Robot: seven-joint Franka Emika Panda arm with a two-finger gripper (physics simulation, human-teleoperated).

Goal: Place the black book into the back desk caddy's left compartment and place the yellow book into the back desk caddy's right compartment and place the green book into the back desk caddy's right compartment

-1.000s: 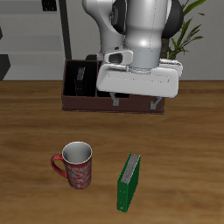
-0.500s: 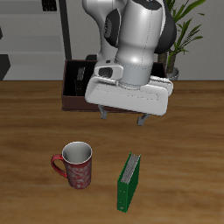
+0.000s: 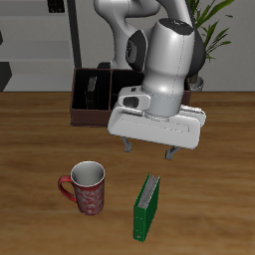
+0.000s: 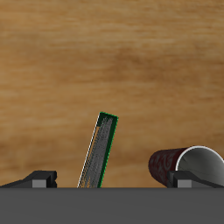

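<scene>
Gripper (image 3: 147, 149) lower, caddy (image 3: 88, 98) half-hidden

Your backdrop: a wooden table before a pale wall.

You see the table (image 3: 30, 139) in warm brown grain, a leafy potted plant (image 3: 211, 35) behind it, and dark shelving (image 3: 5, 60) at the wall.

No readable text, label or number shows anywhere.

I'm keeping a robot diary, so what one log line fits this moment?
tool: open, empty, above table | dark green upright book: on wooden table, ungrasped | red patterned mug: beside book | black book: in reddish-brown caddy
</scene>
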